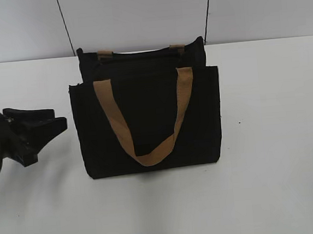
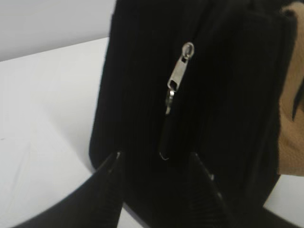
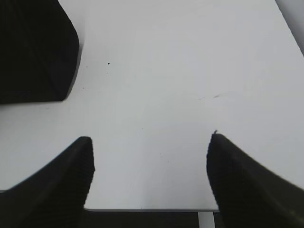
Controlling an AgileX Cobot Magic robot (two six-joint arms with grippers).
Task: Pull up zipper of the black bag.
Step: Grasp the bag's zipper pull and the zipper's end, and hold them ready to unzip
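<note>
The black bag (image 1: 146, 123) stands upright on the white table, its tan handle hanging down the front. In the left wrist view the bag's side (image 2: 142, 95) fills the frame, with the small silver zipper pull (image 2: 178, 76) hanging on the black zip line. My left gripper (image 2: 156, 156) is half open, its fingertips close to the bag's side, below the pull and not touching it. In the exterior view it (image 1: 58, 123) sits just left of the bag. My right gripper (image 3: 149, 142) is open and empty over bare table; a corner of the bag (image 3: 33, 52) shows at upper left.
The white table (image 1: 277, 183) spreads around the bag. Its edge (image 3: 152, 208) shows below the right gripper. A second tan handle (image 1: 105, 53) lies at the bag's top rear. Two dark cables (image 1: 65, 23) run up the back wall.
</note>
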